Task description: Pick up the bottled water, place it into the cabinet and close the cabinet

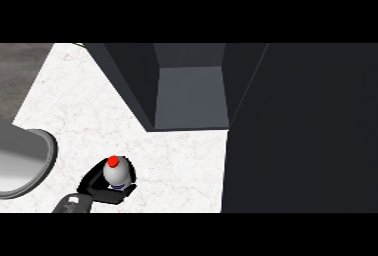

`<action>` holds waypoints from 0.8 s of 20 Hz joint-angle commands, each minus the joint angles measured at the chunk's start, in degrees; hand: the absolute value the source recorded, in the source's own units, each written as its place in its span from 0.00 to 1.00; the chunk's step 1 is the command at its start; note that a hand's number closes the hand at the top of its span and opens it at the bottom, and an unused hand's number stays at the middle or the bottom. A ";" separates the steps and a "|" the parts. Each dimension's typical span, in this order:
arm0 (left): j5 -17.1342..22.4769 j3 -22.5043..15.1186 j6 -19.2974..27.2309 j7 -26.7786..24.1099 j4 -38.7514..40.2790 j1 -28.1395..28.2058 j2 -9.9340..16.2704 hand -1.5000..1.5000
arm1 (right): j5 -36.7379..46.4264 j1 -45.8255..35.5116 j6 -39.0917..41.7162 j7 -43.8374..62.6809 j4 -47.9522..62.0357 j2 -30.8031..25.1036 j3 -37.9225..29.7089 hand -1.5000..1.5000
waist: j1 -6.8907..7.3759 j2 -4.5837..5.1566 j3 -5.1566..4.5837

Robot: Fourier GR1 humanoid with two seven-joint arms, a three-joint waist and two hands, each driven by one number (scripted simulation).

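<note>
Item: bottled water [116, 173], white body, red cap, blue band near the base. It is standing upright over the pale marbled bench [177, 160], near the lower edge. Left hand [100, 189] is wrapping its black fingers [90, 176] round the bottle's lower half. Dark cabinet [188, 95] is sitting behind, door [303, 130] standing open at right. Grey round basin [29, 160] is lying at left.

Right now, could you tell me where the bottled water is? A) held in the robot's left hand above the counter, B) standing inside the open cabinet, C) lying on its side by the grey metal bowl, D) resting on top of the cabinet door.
A: the left hand is curled round the bottled water over the counter, in front of the open cabinet.
</note>
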 commanded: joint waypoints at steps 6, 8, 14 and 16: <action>2.97 0.30 -3.53 -8.37 4.77 -2.26 -3.33 1.00 | -3.53 1.83 0.84 0.30 -4.21 -0.89 -1.90 0.00 | 0.16 -0.02 -0.06; 8.04 5.91 5.54 -6.52 3.62 -1.90 -6.08 1.00 | -0.93 2.54 -0.30 0.51 -5.03 0.24 0.00 0.00 | 0.57 -0.15 -0.07; 14.82 13.39 19.32 -9.29 0.04 -0.20 -10.59 1.00 | -2.91 3.50 -0.12 1.18 -5.65 -0.48 -1.24 0.00 | 1.39 -0.32 0.07; 15.64 11.46 18.71 -9.41 -0.35 0.61 -10.75 1.00 | -2.98 1.22 -0.88 1.58 -3.67 0.83 -0.48 0.00 | 1.46 -0.25 0.09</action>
